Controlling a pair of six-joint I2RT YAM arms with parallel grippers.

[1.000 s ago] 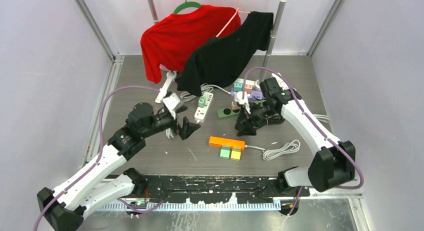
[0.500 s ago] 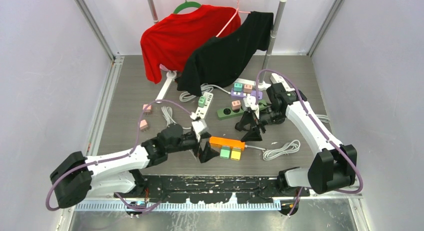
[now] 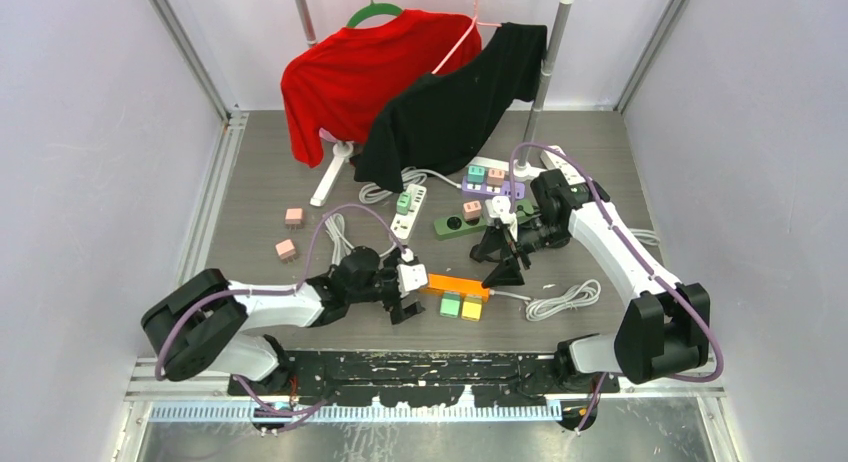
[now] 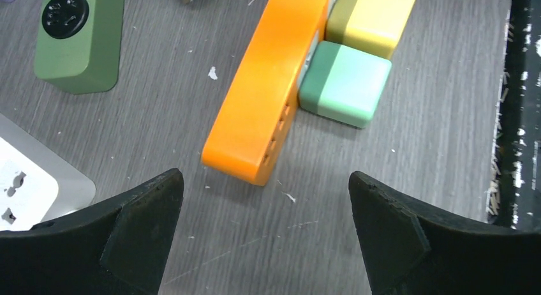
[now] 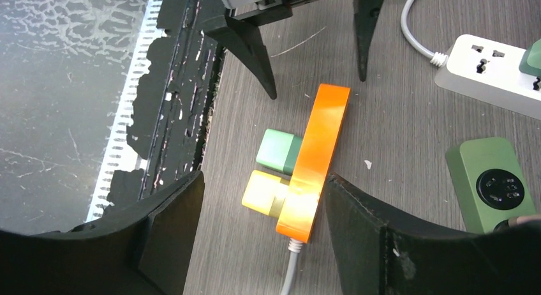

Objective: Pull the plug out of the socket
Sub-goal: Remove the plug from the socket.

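Since one second ago the left gripper [image 3: 412, 294] has travelled from the middle left of the worktop [image 3: 250, 172] toward its near edge, and it now lies low just beside the left end of the orange power strip [image 3: 455, 285]. The right gripper [image 3: 497, 262] has come a little closer to the same strip from the far side.

From above, the green plug [image 3: 450, 305] and the yellow plug [image 3: 472, 308] sit side by side in the near face of the strip, at the centre of the near edge. Farther back lie a dark green socket block [image 3: 460, 223] and a white power strip [image 3: 407, 214]. A coiled white cable [image 3: 565, 300] lies to the right and two pink cubes [image 3: 294, 217] to the left. A red shirt [image 3: 350, 77] and a black shirt [image 3: 450, 112] hang at the far edge, and the black one covers part of the cables there.

In the left wrist view the fingers [image 4: 127, 231] stand wide apart and hold nothing. The strip's end lies just ahead, not touched. The yellow plug is cut off by the upper border.

In the right wrist view the fingers [image 5: 153, 237] are moderately apart and empty. The strip and both plugs show between them, lower down. The pins of the plugs are hidden inside the strip.
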